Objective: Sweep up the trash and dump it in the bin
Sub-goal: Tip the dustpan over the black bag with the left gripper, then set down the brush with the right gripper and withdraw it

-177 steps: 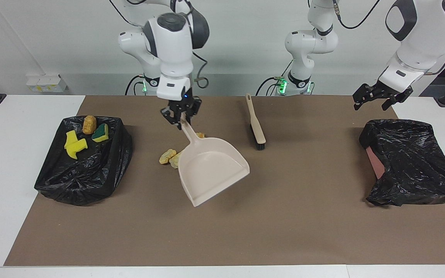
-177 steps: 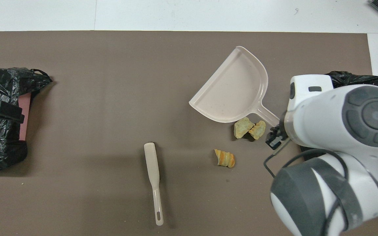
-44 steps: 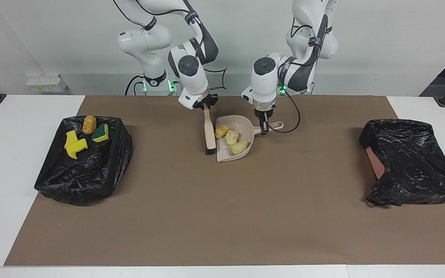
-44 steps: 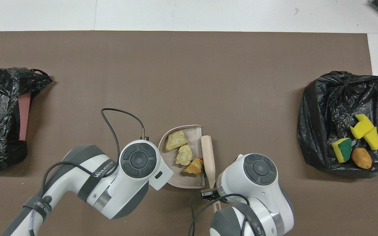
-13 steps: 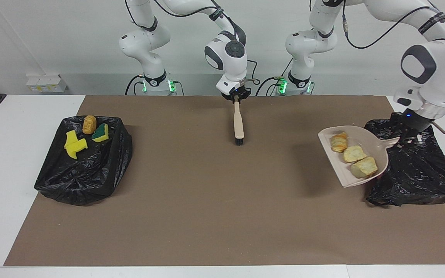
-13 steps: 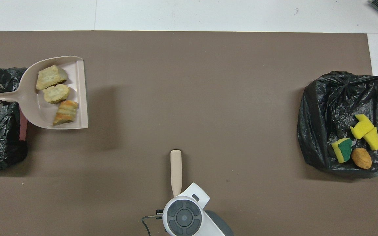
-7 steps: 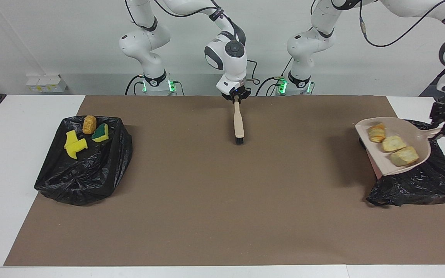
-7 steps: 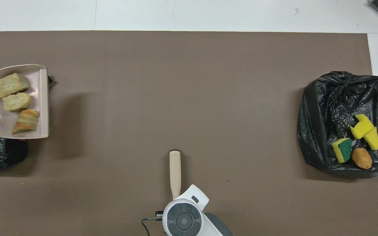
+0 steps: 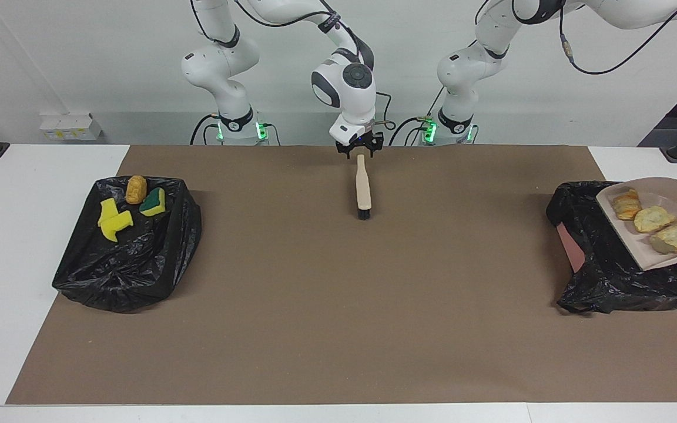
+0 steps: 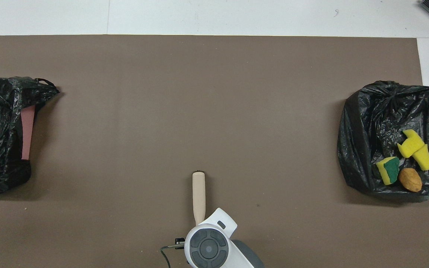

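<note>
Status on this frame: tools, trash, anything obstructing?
Right tool open at handle end of brush, which lies on the mat. Left tool off frame, shut on dustpan above bin. Three bread lumps in pan, not yet dumped. Nothing blocking.

Loaded dustpan (image 9: 656, 226) over bin (image 9: 609, 276)

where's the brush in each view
Facing view: the brush lies on the mat at top centre, handle toward the robots, right claw at its handle end.
Overhead view: the brush is at bottom centre, its handle end under the right arm.
Shared landmark: the bin with yellow sponges.
</note>
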